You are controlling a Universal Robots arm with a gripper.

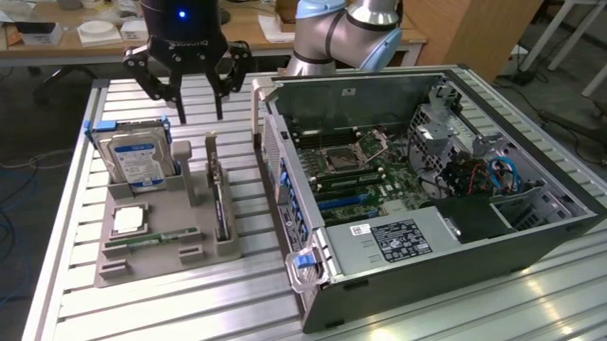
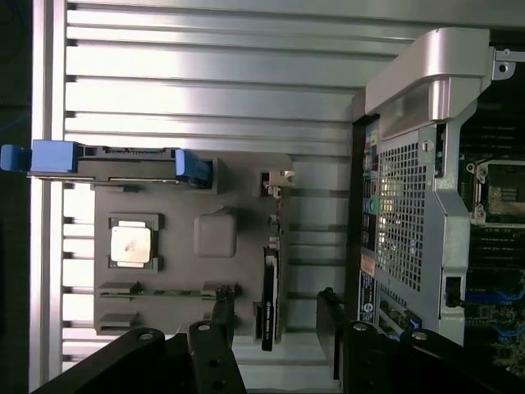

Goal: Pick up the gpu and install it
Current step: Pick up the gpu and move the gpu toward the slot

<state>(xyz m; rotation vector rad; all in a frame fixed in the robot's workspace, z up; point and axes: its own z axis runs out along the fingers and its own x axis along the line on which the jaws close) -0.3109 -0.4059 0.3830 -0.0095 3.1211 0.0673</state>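
The gpu (image 1: 218, 202) stands on edge in a slot of the grey holder tray (image 1: 161, 266), its silvery bracket toward the back. In the wrist view the gpu (image 2: 270, 287) appears edge-on as a dark strip. My gripper (image 1: 197, 106) hangs open above the back of the tray, behind and above the card and touching nothing. Seen from the wrist, the gripper (image 2: 275, 324) has one black finger on each side of the card's line, well above it. The open computer case (image 1: 427, 192) lies at the exterior view's right with its motherboard (image 1: 360, 170) exposed.
The tray also holds a silver hard drive (image 1: 138, 160) in a blue bracket, a processor chip (image 1: 128, 219) and a narrow green memory stick (image 1: 152, 240). The case wall (image 2: 410, 205) stands close beside the tray. Everything rests on a slatted aluminium table (image 1: 170, 312).
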